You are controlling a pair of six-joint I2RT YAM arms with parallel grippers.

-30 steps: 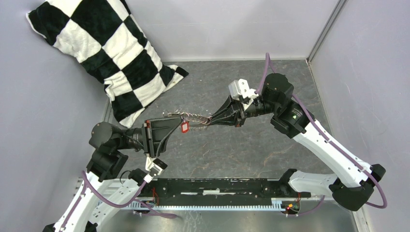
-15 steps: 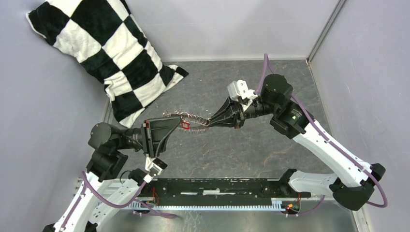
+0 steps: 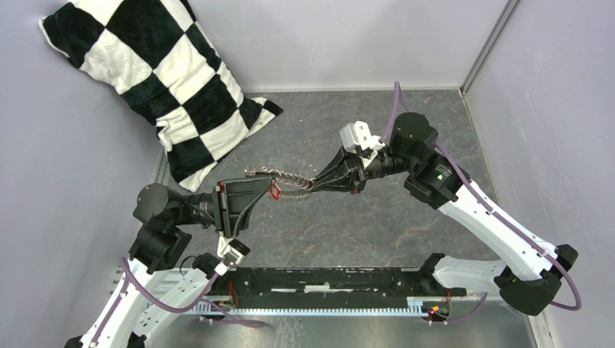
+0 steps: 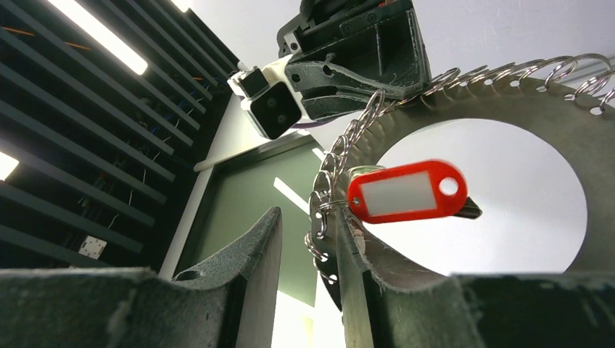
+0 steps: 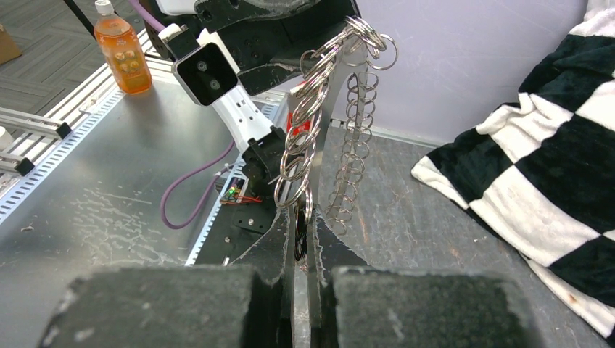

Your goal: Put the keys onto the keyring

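The keyring (image 3: 288, 177), a flat metal ring fringed with small split rings, hangs in the air between the two arms. My right gripper (image 3: 316, 183) is shut on its rim, which shows edge-on in the right wrist view (image 5: 328, 109) between the closed fingers (image 5: 301, 225). The key, with a red tag (image 4: 406, 192) and a dark metal blade (image 4: 470, 210), hangs from a split ring at the keyring's outer edge (image 4: 508, 101). My left gripper (image 4: 308, 225) is open; the fringed rim lies against its right finger. In the top view the tag (image 3: 275, 191) sits at the left gripper's tips (image 3: 262, 193).
A black-and-white checked pillow (image 3: 167, 80) lies at the back left, also in the right wrist view (image 5: 551, 145). An orange bottle (image 5: 122, 54) stands on the metal bench beyond the table. Grey walls close in the back and right sides.
The red tag has turned from face-up to tilted in the top view and still sits by the left fingertips. The right gripper with the keyring has shifted slightly.
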